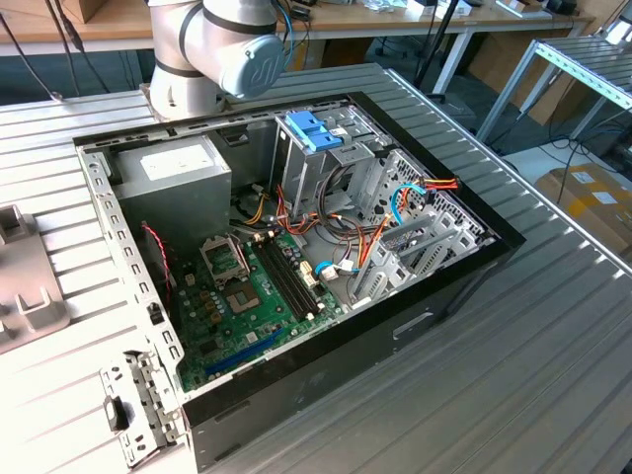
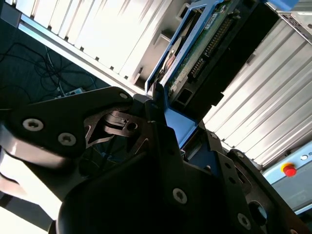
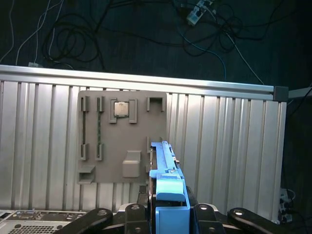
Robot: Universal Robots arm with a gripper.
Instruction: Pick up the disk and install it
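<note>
First wrist view: gripper [image 3: 168,210], black fingers closed on the blue end tab of the disk [image 3: 165,163]. The disk appears edge-on as a narrow blue strip. Its long axis runs straight out from the fingers, and its free end points away from the wrist toward a grey fixture plate [image 3: 105,161] lying on the ribbed metal table [image 3: 229,146]. The plate carries a small square processor chip [image 3: 121,109] in one recess. The disk overlaps one edge of the plate here, and whether the two touch cannot be told. A corner of the computer case [image 3: 29,226] is cut off at the frame edge. Loose cables [image 3: 73,39] lie on the dark floor beyond the table. Second wrist view: gripper [image 2: 165,119], one finger [image 2: 117,100] pressed against the blue tab. The disk [image 2: 209,44] shows its circuit-board face with a row of connector pins and a blue rail along one long side. It slants outward from the fingers, and its free end is cut off at the frame edge. A red button [image 2: 289,170] on a yellow base stands near the frame corner. Exterior view: arm [image 1: 222,49], grey joint only, the rest cut off. The case lies open on the table, holding a green motherboard [image 1: 247,306], a grey power-supply box [image 1: 178,168], a pale blue latch [image 1: 314,130] and tangled wiring that hides the drive bays' interiors.
</note>
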